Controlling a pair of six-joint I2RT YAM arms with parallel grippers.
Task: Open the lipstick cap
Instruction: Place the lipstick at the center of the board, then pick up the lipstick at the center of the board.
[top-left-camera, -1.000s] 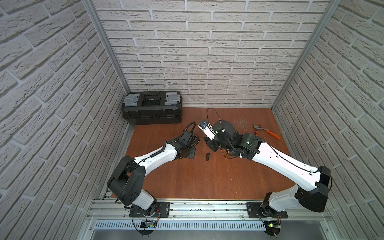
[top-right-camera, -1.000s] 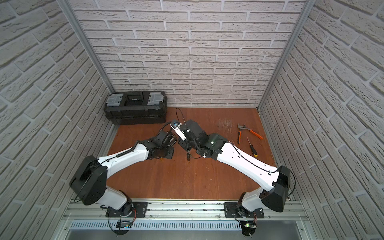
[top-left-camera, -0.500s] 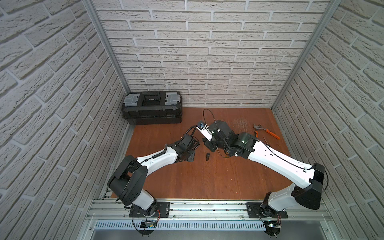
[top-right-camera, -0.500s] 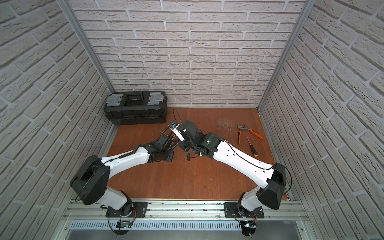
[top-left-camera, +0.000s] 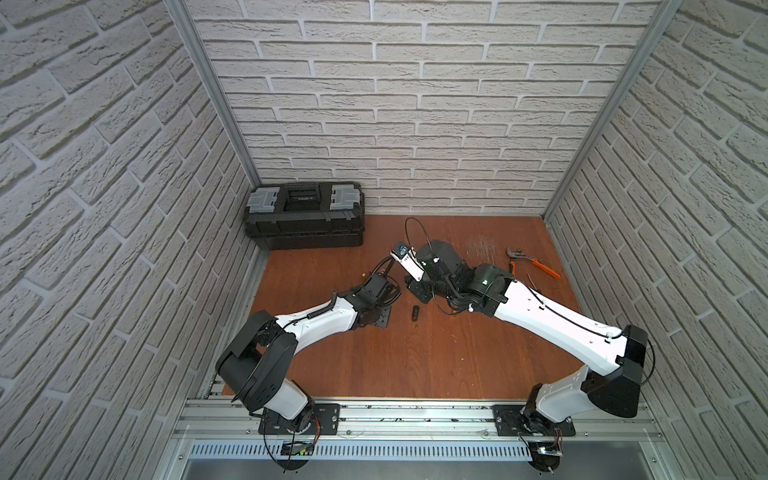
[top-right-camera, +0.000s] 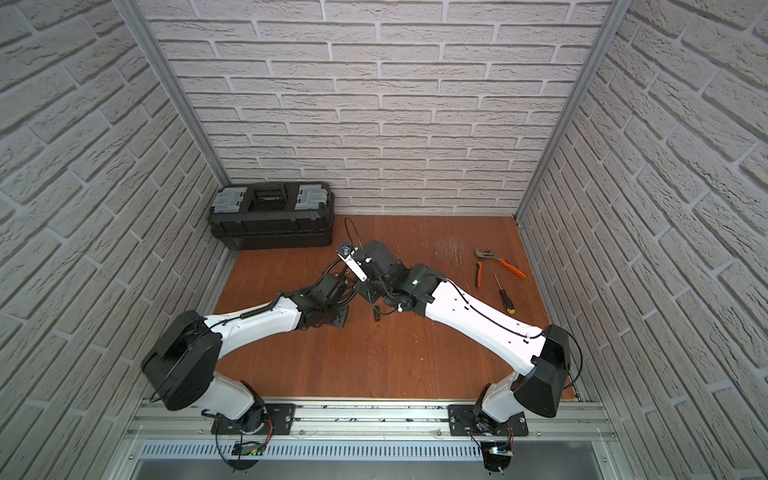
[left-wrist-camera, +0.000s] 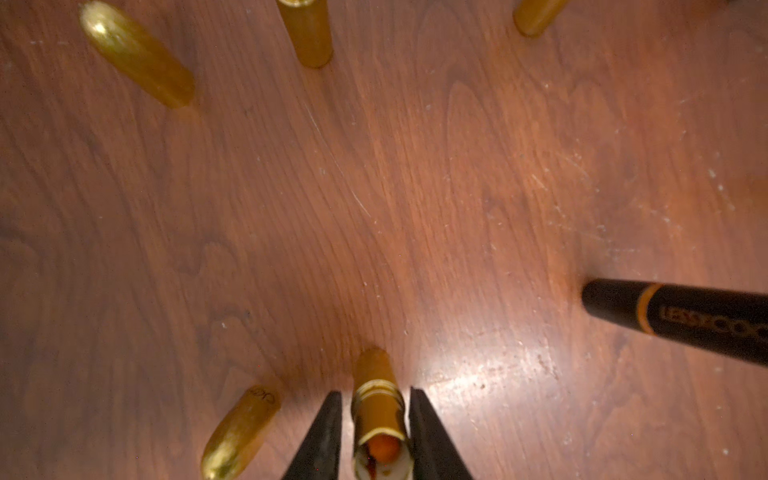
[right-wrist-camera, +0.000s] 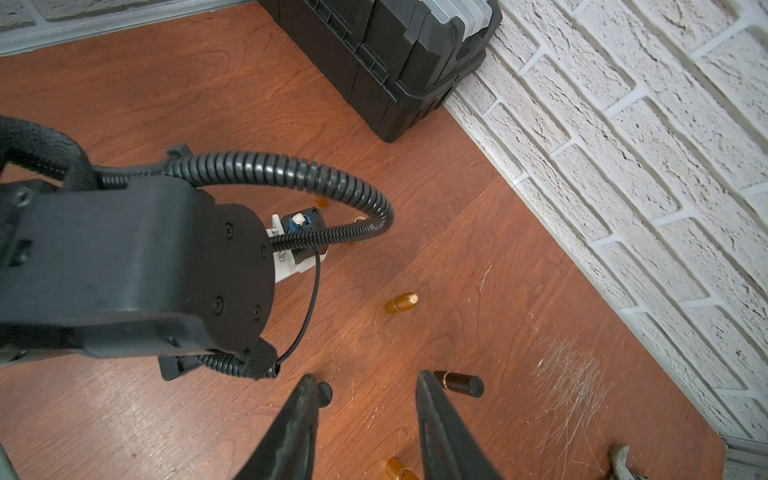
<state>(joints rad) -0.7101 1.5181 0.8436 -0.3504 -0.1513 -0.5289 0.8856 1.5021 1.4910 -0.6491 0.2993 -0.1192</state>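
Gold metal lipstick tube (left-wrist-camera: 378, 415) stood uncapped inside the left gripper (left-wrist-camera: 375, 392), jaws narrowly parted, not pinching.
Upright on the brown wooden tabletop (left-wrist-camera: 415, 187), its long axis ran straight up into that gripper, the nearer one; orange stick showed at the open top, and a rounded gold cap (left-wrist-camera: 239, 432) lay just beside. The right gripper (right-wrist-camera: 365, 375) hung apart, half spread, empty.

White brick-patterned walls (top-left-camera: 415, 124) close in on three sides, with aluminium posts (top-left-camera: 216, 95) at the two back corners. The floor (top-left-camera: 395, 365) is reddish-brown wood-grain board, scuffed near the back wall (a pale patch of fine scratches (top-left-camera: 482, 245)). A black toolbox (top-left-camera: 305, 216) sits in a back corner, and a metal rail (top-left-camera: 415, 415) edges the front.
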